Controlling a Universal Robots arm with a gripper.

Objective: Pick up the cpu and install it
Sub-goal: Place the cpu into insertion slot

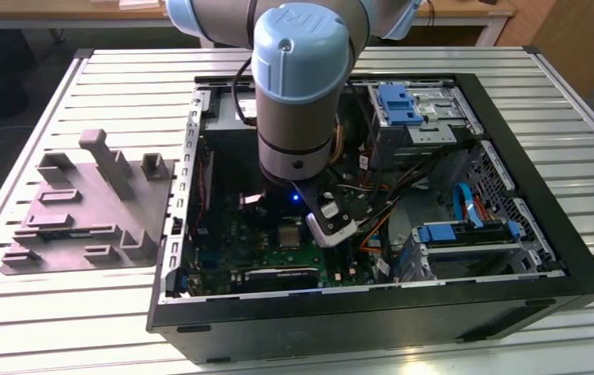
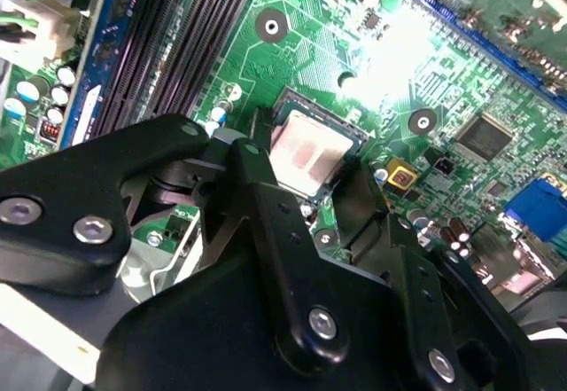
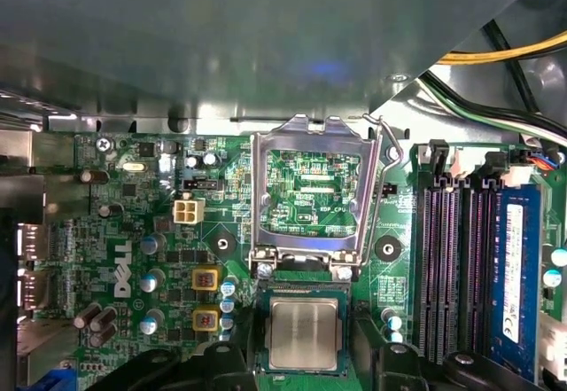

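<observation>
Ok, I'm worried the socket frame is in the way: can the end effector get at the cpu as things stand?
Probably yes. The cpu lies flat and uncovered, the metal frame is swung up clear of it, and the end effector hangs right over it with a finger on either side.

Arm (image 1: 295,94) upright, wrist pointing straight down, gripper (image 2: 306,171) low, its fingers (image 2: 261,205) spread apart
</observation>
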